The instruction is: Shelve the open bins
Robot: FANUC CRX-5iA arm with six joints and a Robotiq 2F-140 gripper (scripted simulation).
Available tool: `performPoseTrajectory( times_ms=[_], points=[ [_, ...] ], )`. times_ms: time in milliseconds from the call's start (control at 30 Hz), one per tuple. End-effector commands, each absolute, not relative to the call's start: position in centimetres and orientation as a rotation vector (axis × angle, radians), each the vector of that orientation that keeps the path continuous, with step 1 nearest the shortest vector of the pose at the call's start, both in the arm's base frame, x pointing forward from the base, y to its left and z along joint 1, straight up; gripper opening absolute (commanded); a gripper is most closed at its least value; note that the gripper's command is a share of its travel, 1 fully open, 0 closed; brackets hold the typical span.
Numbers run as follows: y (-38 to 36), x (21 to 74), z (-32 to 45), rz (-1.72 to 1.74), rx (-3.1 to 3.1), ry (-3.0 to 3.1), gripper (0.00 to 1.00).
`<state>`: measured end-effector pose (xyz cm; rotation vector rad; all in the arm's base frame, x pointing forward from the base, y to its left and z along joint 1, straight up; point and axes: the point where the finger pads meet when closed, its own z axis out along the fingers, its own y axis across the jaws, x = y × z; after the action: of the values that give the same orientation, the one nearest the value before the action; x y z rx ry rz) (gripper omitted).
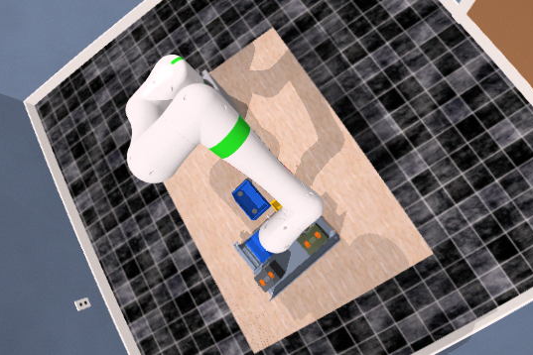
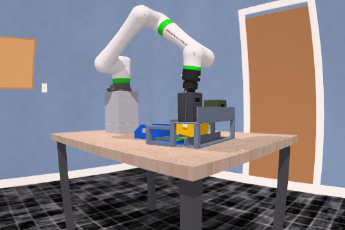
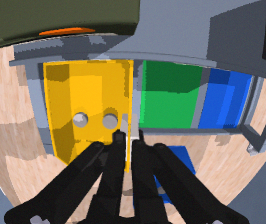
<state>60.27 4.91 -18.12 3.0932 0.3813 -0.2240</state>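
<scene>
My gripper (image 3: 129, 123) is clenched on the thin side wall of the boxy yellow bin (image 3: 84, 106), I think. The grey bar-frame shelf (image 2: 198, 141) surrounds it; the glossy blue bin (image 1: 250, 198) sits on the pale woodgrain table (image 1: 379, 218).

On the wooden table (image 2: 168, 154) the grey shelf (image 2: 198, 135) held a yellow bin (image 2: 187, 129), the white arm (image 2: 178, 38) reaching straight down over it (its fingers hidden). A blue bin (image 2: 140, 132) stood just behind the shelf.

White arm (image 2: 139, 24) arched high, wrist pointing straight down, pincer (image 3: 128, 137) fingers pinched nearly together
</scene>
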Motion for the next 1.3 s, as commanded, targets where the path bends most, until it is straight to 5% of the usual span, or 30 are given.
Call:
performPoseTrajectory(
  times_ms=[0,1267],
  points=[
    [4.90,60.29,-18.11,-0.220,3.094,0.381,0.00],
    [4.90,60.29,-18.11,-0.220,3.094,0.381,0.06]
  ],
)
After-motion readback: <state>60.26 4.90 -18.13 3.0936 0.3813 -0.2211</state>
